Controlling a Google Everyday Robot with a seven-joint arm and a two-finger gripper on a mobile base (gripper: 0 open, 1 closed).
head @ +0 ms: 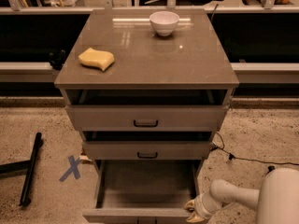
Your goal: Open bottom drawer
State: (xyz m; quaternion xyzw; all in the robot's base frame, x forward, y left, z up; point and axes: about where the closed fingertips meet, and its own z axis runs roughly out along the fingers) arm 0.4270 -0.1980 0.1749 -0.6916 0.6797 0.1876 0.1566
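Note:
The bottom drawer of the grey-beige cabinet stands pulled far out, and its plain grey inside shows. Its front is at the picture's lower edge, with the black pull cut off there. My gripper is at the drawer's front right corner, on the end of my white arm, which comes in from the lower right. The middle drawer and the top drawer are each out a little.
A yellow sponge and a white bowl sit on the cabinet top. A black bar and a blue tape X lie on the floor to the left. A black cable runs on the floor to the right.

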